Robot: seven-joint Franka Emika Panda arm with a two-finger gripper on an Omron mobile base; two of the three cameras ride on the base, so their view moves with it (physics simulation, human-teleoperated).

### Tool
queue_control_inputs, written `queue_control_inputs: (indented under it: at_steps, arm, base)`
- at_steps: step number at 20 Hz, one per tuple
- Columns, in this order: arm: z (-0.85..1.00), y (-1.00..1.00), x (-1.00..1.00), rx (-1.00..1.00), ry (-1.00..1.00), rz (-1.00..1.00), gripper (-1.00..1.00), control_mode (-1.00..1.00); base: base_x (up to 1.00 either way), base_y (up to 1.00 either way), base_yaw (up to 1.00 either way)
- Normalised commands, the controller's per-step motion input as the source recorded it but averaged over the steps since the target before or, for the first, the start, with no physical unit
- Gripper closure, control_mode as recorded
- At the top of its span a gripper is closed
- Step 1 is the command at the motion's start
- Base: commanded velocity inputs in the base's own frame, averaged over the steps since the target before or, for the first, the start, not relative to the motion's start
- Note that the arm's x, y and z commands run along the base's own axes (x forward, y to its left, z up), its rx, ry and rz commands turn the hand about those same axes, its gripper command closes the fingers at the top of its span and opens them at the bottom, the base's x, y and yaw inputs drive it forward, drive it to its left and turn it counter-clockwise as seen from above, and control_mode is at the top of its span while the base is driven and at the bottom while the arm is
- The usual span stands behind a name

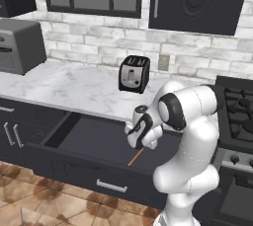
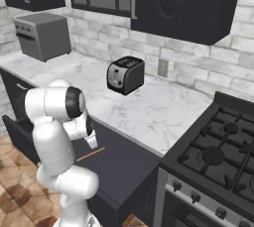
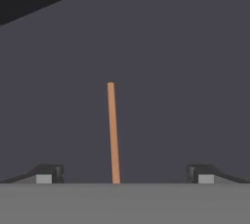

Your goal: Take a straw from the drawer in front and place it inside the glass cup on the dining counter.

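Observation:
The dark charcoal drawer (image 1: pixel 89 138) stands pulled out under the marble worktop, its silver bar handle (image 1: pixel 111 186) facing the floor side. The thin orange-brown straw (image 3: pixel 113 132) lies flat on the drawer bottom, also seen as the straw (image 1: pixel 135 157) and the straw (image 2: pixel 91 154). My gripper (image 3: pixel 124 175) hovers over the drawer, open, its fingertips (image 3: pixel 46 175) set wide on either side of the straw's near end, with nothing gripped. The hand (image 1: pixel 141 131) hangs just above the straw. The glass cup and the dining counter are out of view.
A black-and-silver toaster (image 1: pixel 134 73) stands on the marble worktop (image 1: pixel 74 89) against the white brick wall. A grey oven box (image 1: pixel 19 46) sits at the left. A gas stove (image 2: pixel 218 156) borders the drawer on the right. Dark cabinets hang above.

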Motion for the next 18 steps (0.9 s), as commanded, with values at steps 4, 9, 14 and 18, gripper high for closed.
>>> queue_control_inputs:
  at_steps: [4, 9, 14, 18]
  arm:
    - [-0.33, 0.00, 0.09, 0.00, 0.00, 0.00, -1.00, -1.00]
    - [-0.31, 0.00, 0.17, 0.01, 0.02, 0.00, -1.00, -1.00]
    - [-0.28, -0.01, 0.18, 0.01, 0.06, 0.00, -1.00, -1.00]
    - [-0.27, -0.01, 0.20, 0.01, 0.07, 0.00, -1.00, -1.00]
  base:
    - [0.00, 0.00, 0.00]
    - [0.00, 0.00, 0.00]
    - [0.00, 0.00, 0.00]
    - [0.00, 0.00, 0.00]
